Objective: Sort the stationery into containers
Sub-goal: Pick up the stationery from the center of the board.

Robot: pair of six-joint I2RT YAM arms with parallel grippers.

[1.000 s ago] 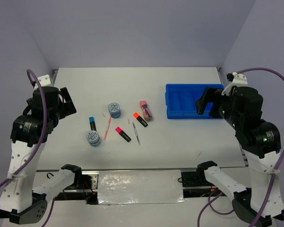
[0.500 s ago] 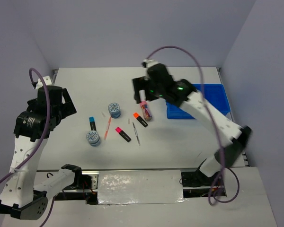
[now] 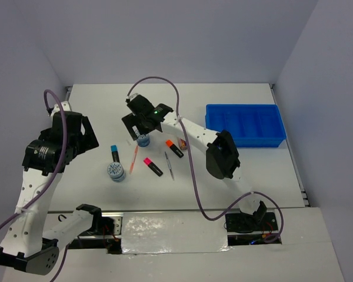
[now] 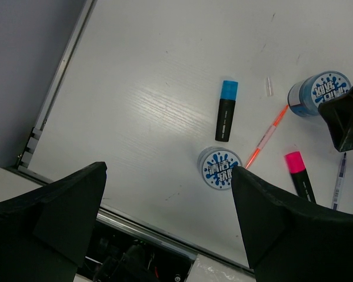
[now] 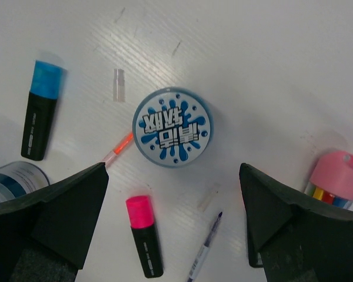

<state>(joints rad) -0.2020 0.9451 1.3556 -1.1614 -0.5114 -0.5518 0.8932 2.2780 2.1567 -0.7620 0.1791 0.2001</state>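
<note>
**Top view.** The right tool [image 3: 142, 126] hangs over the far roll [image 3: 143, 140] with its jaws spread wide and nothing in them. The left tool [image 3: 76, 132] is just as wide, empty, and well apart from the items. The stationery lies loose on the surface [image 3: 241, 170]. The tray [image 3: 244, 107] stands at the far right (nothing sorted yet, by the look of it).

**Left wrist view.** Below the left tool [image 4: 167, 170] lie the near roll [image 4: 220, 167] and the blue highlighter [image 4: 226, 111]. It touches neither.

**Right wrist view.** The far roll [image 5: 172, 126] sits centred under the right tool [image 5: 173, 169], and no finger touches it. The pink pen [image 5: 119, 148] ends just beside its rim, and the pink highlighter [image 5: 144, 235] lies near. The step in hand is judged to be grasping this roll. Descend straight, close across the roll's sides (the pen could be nudged), and lift clear before swinging to the tray.
</note>
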